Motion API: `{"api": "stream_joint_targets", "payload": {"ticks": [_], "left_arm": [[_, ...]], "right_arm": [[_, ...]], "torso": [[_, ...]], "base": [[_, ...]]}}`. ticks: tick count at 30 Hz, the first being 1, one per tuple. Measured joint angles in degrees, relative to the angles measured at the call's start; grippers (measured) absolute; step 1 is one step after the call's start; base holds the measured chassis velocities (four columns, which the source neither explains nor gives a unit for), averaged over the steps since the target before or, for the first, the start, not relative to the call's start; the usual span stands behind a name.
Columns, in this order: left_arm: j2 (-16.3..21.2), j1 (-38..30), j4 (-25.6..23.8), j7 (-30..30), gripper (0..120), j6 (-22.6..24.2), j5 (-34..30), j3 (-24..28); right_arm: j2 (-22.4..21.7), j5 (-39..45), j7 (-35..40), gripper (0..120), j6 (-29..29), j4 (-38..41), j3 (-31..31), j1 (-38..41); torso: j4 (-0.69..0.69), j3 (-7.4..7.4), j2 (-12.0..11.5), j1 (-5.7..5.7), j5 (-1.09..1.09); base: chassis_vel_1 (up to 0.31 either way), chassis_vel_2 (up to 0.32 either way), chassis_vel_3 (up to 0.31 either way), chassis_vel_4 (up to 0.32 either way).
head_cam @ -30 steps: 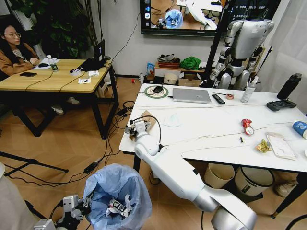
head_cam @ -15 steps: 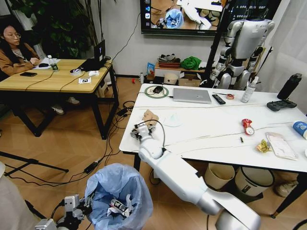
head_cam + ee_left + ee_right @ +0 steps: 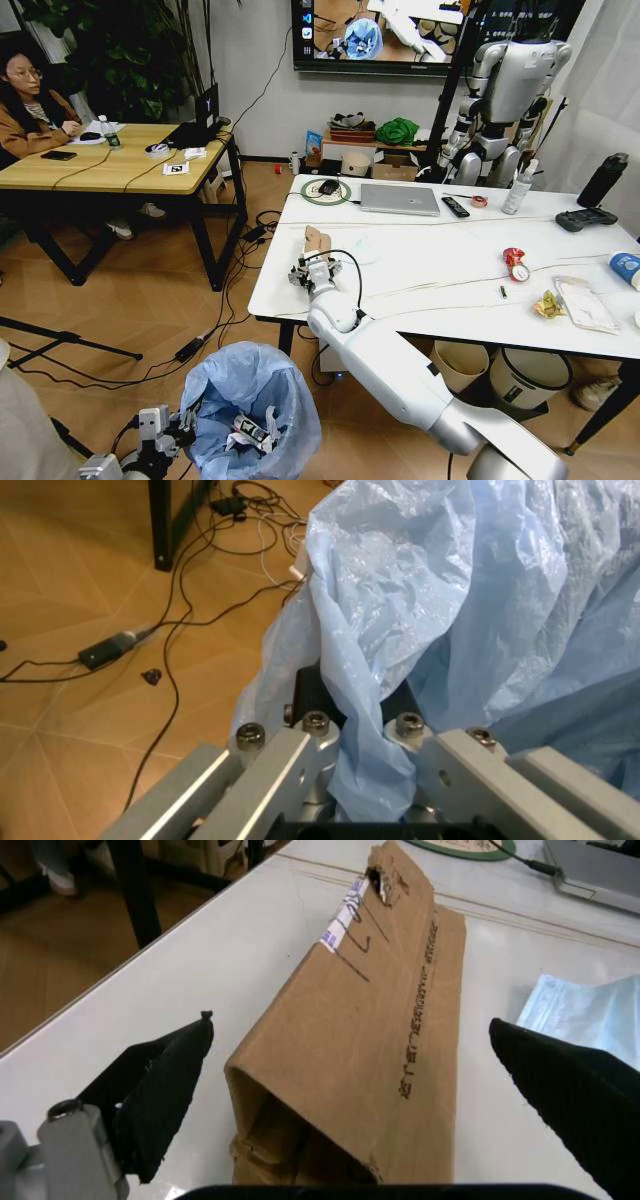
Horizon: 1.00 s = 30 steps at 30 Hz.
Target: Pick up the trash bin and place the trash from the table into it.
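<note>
The left gripper (image 3: 165, 435) clamps the bin (image 3: 250, 400); the right gripper (image 3: 350, 1065), jaws spread, straddles the box (image 3: 370, 1027) near the table (image 3: 420, 290) edge, needing closure next.

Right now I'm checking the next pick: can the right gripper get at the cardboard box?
Probably yes. The right gripper is open, its fingers either side of the cardboard box on the table, nothing between.

**Clearance near the table's left edge**

I am seeing the right gripper (image 3: 355, 1057) spread wide, with bare table (image 3: 420, 275) showing either side of the cardboard box (image 3: 370, 1027). A pale-blue face mask (image 3: 585, 1012) is lying just beside the box. The trash bin (image 3: 250, 400) is standing on the floor below, mouth open.
</note>
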Motion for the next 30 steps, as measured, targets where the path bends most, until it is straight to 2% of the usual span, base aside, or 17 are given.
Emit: {"api": "stream_joint_targets", "payload": {"ticks": [10,14,18,21,23,27,30], "left_arm": [[-0.07,0.33,0.07,0.2,0,-0.21,0.06,-0.07],[0.14,0.26,0.29,0.23,0,-0.24,0.07,-0.07],[0.25,0.15,0.29,0.23,0,-0.25,0.04,-0.08],[0.27,0.06,0.36,0.22,0,-0.24,0.0,-0.08],[0.27,0.04,0.42,0.21,0,-0.24,-0.01,-0.08],[0.25,-0.11,0.55,0.18,0,-0.24,-0.01,-0.08],[0.16,-0.21,0.55,0.15,0,-0.24,-0.01,-0.03]], "right_arm": [[0.57,-1.37,-1.36,97,1.64,-3.28,0.88,0.39],[-0.47,-1.36,-1.97,79,2.15,-2.63,1.05,0.34],[-1.02,-1.29,-2.04,68,2.19,-2.0,0.99,-0.12],[-1.35,-1.25,-2.13,53,2.24,-1.58,0.96,-0.62],[-1.47,-1.2,-2.14,50,2.25,-1.4,0.94,-0.68],[-2.25,-0.74,-2.14,32,2.17,-0.32,0.9,-0.9],[-2.71,-0.53,-2.16,25,2.07,0.37,0.9,-1.06]], "torso": [[-0.01,0.0,0.0,0.0,0.0],[-0.01,0.0,0.0,0.0,0.0],[-0.01,0.0,0.0,0.0,0.0],[-0.01,0.0,0.0,0.0,0.0],[-0.01,0.0,0.0,0.0,0.0],[0.0,0.0,0.0,0.0,0.0],[-0.01,0.0,0.0,0.0,0.0]], "base": [[0.0,0.0,0.0,0.0],[0.0,0.0,0.0,0.0],[0.0,0.0,0.0,0.0],[0.0,0.0,0.0,0.0],[0.0,0.0,0.0,0.0],[0.0,0.0,0.0,0.0],[0.0,0.0,0.0,0.0]]}}
